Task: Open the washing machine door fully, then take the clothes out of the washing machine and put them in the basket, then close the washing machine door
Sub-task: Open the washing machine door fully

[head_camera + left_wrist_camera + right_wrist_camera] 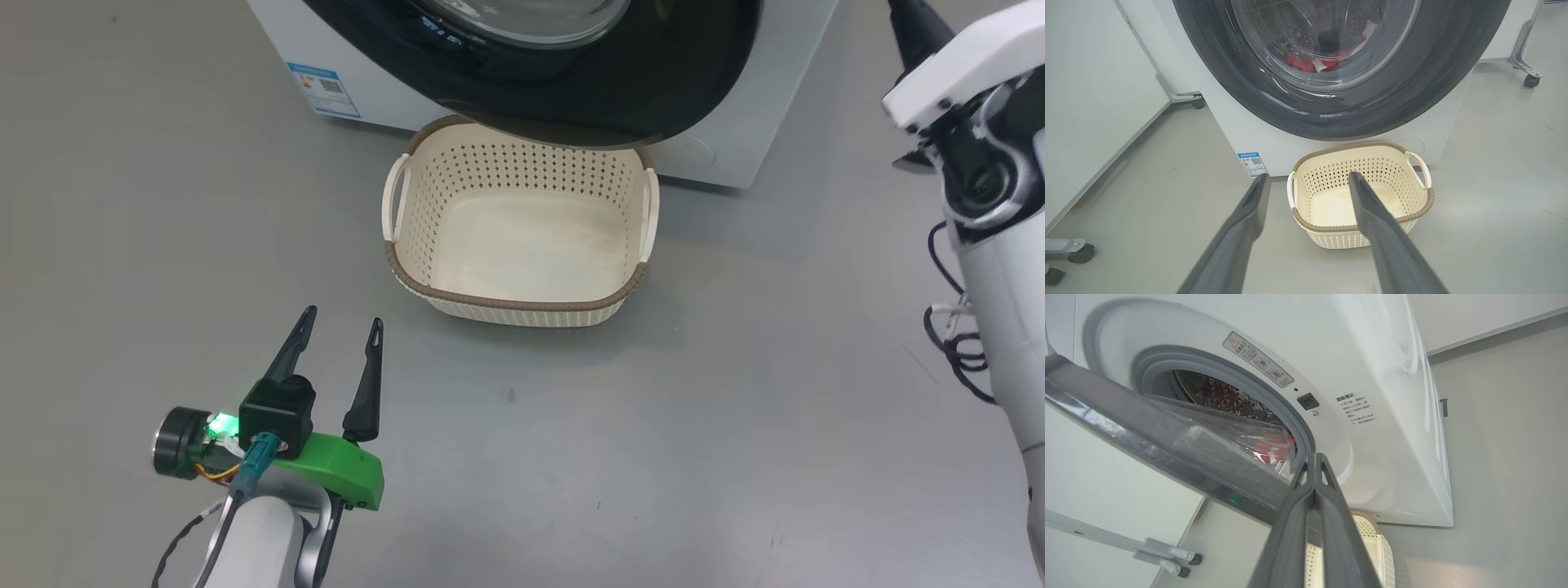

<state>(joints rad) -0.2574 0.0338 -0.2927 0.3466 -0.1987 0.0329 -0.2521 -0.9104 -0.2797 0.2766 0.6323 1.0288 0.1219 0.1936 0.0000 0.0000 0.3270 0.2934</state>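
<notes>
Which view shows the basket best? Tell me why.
The head view: it looks down into the basket, bare floor and both handles plain. The left wrist view has a finger across it; the right wrist view catches a sliver behind shut fingers.

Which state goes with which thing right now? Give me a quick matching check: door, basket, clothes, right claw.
Things:
1. washing machine door
2. basket
3. clothes
4. right claw

States:
A. empty, standing on the floor
B. shut
C. ajar, partly swung out
D. inside the drum

Pairs: 1-C, 2-A, 3-D, 4-B
</notes>
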